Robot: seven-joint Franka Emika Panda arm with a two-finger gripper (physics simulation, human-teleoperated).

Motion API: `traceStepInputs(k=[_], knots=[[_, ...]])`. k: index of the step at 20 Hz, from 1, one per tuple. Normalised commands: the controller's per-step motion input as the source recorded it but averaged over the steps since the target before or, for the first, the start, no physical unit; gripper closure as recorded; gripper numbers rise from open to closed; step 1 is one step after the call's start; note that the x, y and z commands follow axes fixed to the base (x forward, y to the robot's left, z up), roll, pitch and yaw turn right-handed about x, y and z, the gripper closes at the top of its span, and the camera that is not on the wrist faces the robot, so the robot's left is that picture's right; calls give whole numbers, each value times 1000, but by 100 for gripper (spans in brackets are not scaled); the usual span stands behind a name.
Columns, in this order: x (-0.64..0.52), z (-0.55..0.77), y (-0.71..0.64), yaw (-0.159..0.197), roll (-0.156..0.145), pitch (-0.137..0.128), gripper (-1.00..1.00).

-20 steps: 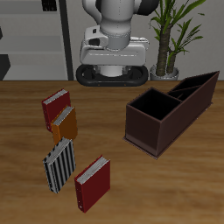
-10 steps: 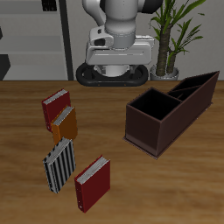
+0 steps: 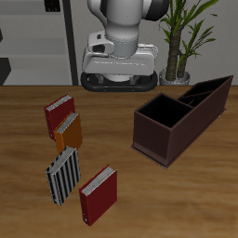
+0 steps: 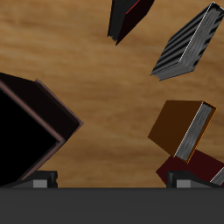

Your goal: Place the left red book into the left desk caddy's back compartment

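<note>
End effector (image 4: 115, 180) is released, fingers wide apart, holding nothing, hovering high near the robot base. Left red book (image 3: 98, 193) stands upright w/ a slight lean on the table (image 3: 167, 200) near the front edge, just past the striped book (image 3: 63, 175) and well apart from the left desk caddy (image 3: 165, 139). Prob. a stiff, light hardcover w/ smooth, maybe slick covers. Best to pinch across its thickness at the top edge, mid-length.
</note>
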Motion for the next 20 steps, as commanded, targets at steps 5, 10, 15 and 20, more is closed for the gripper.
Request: traceStepInputs(k=[5, 10, 15, 20], knots=[[486, 18, -259, -14, -55, -1, -100], [552, 17, -237, -10, 3, 2, -100], [333, 15, -184, -12, -24, -26, -100], [338, -17, -241, -42, -43, -25, -100]])
